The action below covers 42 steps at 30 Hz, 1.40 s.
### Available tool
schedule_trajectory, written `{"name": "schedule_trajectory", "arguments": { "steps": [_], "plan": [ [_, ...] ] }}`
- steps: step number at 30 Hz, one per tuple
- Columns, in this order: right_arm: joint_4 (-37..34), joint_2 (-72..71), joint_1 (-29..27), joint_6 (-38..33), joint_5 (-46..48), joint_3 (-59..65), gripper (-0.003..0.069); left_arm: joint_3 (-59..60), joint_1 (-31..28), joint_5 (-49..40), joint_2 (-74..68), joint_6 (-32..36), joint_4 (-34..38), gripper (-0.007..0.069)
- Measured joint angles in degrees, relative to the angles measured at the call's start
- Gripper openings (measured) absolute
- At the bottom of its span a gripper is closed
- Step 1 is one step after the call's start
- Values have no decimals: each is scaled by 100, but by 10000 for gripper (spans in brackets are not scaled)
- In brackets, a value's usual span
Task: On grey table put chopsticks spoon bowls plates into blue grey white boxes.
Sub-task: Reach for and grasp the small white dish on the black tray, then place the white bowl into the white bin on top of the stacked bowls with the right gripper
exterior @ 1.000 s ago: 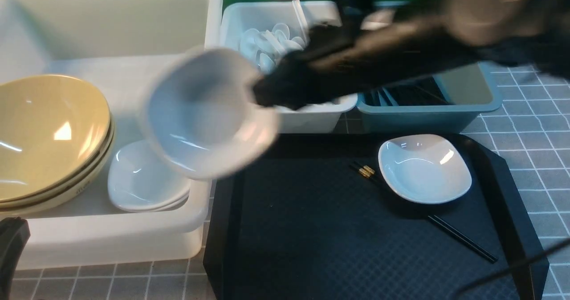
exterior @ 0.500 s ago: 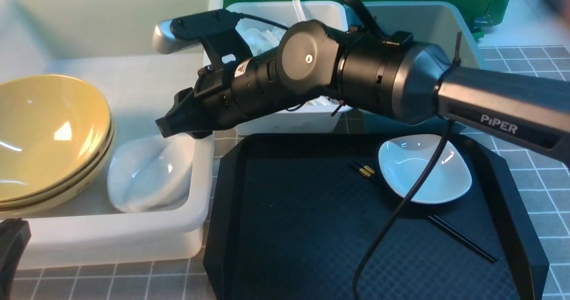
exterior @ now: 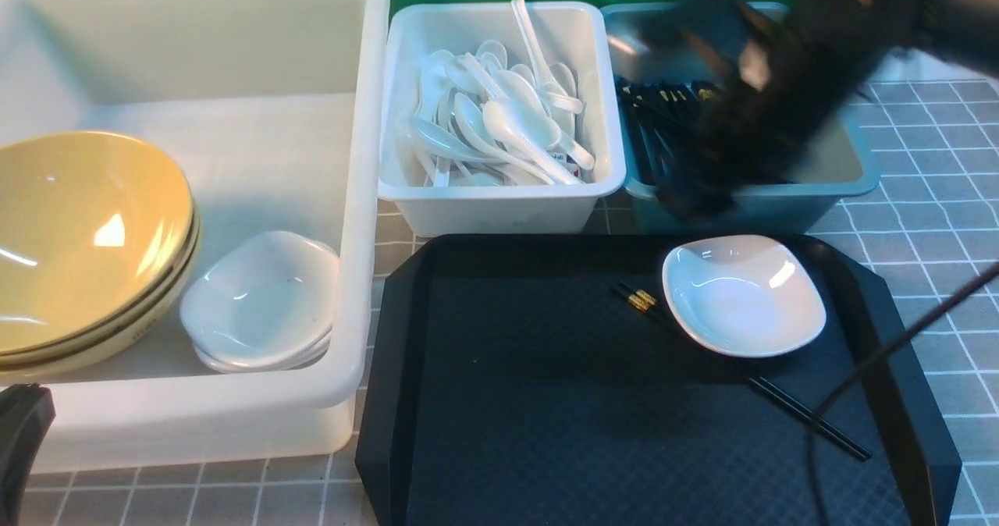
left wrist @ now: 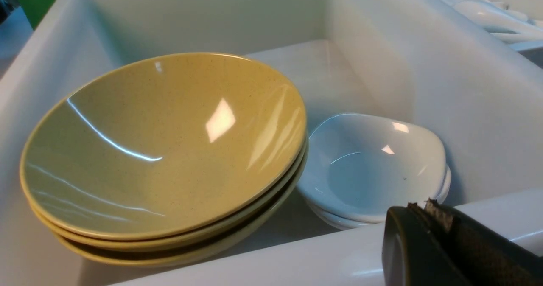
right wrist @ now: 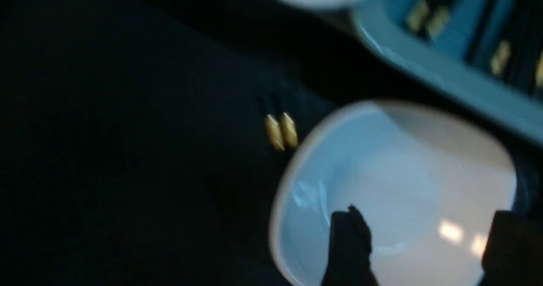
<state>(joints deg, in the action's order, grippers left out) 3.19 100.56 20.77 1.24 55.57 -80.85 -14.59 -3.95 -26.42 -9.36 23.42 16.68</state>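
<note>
1. Three boxes stand on the grey table: you have the large white box at 9 o'clock, the grey-white box at 12 and the blue box at 1.
2. Inside the large white box, stacked bowls sit toward 9 o'clock, with stacked plates just beside them.
3. Spoons fill the grey-white box, and binned chopsticks lie in the blue box.
4. At 6 o'clock the black tray carries a single plate, which lies across the loose chopsticks. Their gold-banded ends point to 10 o'clock.
5. Your right claw, blurred, hangs above that single plate with its fingers apart and nothing gripped.
6. Your left claw is pressed together and empty at the near rim of the large white box, at 7 o'clock.
</note>
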Motion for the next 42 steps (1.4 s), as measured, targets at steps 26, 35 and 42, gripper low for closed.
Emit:
{"name": "schedule_trajectory", "arguments": {
  "steps": [26,35,42],
  "plan": [
    [-1296,107,-1101,-468,-1603,1373,101,0,0,44,0,0,0,-11],
    [-1716,-1402,57,-1166,-1304,519,61,0,0,48,0,-4,0,-11],
    [-2389,-859,1755,-1711,-2746,-227,61,0,0,48,0,-4,0,-11]
  ]
}}
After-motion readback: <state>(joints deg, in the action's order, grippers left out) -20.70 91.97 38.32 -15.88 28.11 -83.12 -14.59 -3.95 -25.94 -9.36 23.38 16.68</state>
